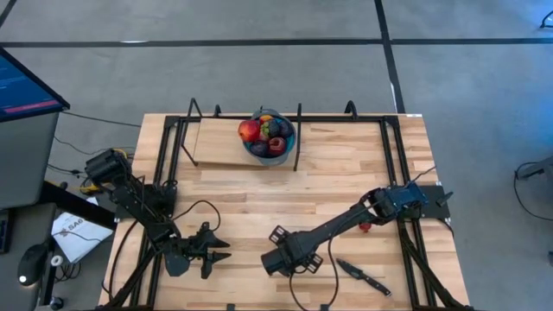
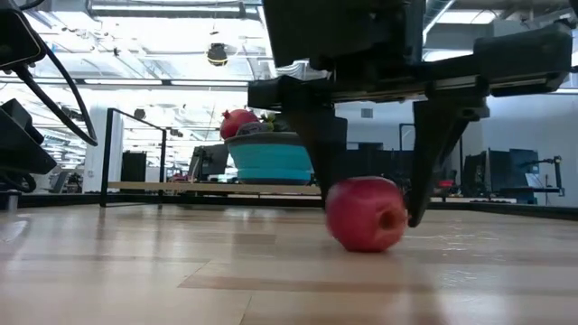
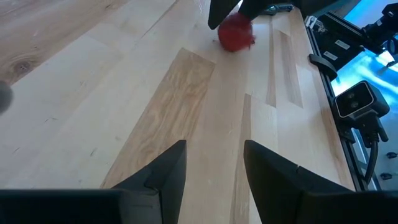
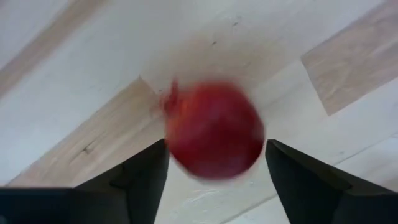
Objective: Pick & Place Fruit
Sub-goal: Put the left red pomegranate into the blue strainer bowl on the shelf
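Open from above at the bowl (image 1: 263, 160). Hemmed just right of the bowl by a black post (image 1: 298, 138), farther left by another (image 1: 188, 130); closed behind by a rail (image 1: 328, 117). On the bowl's near side, bare wood, free to pass. Farther that way, barred by the right arm (image 1: 346, 223), slantwise, right gripper (image 4: 214, 163) astride a red fruit (image 2: 364, 215). Near-right of the bowl, a small fruit (image 1: 365, 227) and a knife (image 1: 363, 275); near-left, the left gripper (image 1: 216, 250), fingers apart.

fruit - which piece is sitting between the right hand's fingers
The red fruit on the bare table near the front. It lies between the right hand's open fingers, not yet gripped. Most other fruit are piled in the blue bowl at the back.
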`<state>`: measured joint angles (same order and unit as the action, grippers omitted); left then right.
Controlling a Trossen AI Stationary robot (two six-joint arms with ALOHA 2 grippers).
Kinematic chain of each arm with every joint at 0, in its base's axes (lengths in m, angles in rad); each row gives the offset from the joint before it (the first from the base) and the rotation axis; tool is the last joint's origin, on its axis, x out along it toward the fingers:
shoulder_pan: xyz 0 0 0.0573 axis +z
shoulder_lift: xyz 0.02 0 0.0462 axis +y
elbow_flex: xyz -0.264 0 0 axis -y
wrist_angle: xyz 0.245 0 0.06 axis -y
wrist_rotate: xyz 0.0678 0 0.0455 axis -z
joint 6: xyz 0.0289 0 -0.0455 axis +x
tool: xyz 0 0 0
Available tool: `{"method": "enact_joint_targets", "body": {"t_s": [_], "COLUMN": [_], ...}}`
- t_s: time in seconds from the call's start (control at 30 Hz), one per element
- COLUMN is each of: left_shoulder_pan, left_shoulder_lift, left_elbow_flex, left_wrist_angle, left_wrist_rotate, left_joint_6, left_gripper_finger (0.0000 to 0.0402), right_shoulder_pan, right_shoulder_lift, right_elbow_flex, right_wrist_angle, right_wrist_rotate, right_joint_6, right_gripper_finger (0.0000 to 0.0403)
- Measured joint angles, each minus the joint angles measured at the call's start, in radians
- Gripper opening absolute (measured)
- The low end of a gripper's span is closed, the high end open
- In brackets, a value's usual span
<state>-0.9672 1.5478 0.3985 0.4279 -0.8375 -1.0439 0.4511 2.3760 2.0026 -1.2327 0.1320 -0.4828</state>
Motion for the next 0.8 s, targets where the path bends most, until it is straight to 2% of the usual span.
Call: {"method": "enact_joint_targets", "body": {"t_s": [0.13,0.3,0.5,0.67,0.8], "left_shoulder_pan": [0.0,0.0,0.0,0.0,0.0], "left_shoulder_lift": [0.0,0.0,0.0,0.0,0.0], "left_elbow_flex": [0.0,0.0,0.0,0.0,0.0], "left_wrist_angle": [0.001,0.015,0.054,0.054,0.055], "left_wrist_rotate": [0.0,0.0,0.001,0.001,0.001], "left_joint_6": [0.0,0.022,0.074,0.075,0.075], "left_gripper_finger": [0.0153,0.0153,0.0153,0.0153,0.0153], "right_shoulder_pan": [-0.004,-0.012,-0.016,-0.032,-0.047], "right_shoulder_lift": [0.0,0.0,0.0,0.0,0.0], "right_elbow_flex": [0.0,0.0,0.0,-0.009,-0.029], "right_wrist_angle": [0.0,0.043,0.082,0.085,0.044], "right_wrist_rotate": [-0.003,-0.089,-0.109,-0.123,-0.139], "right_joint_6": [0.039,0.137,0.196,0.249,0.261], "right_gripper_finger": [0.0224,0.0164,0.0111,0.0105,0.0149]}}
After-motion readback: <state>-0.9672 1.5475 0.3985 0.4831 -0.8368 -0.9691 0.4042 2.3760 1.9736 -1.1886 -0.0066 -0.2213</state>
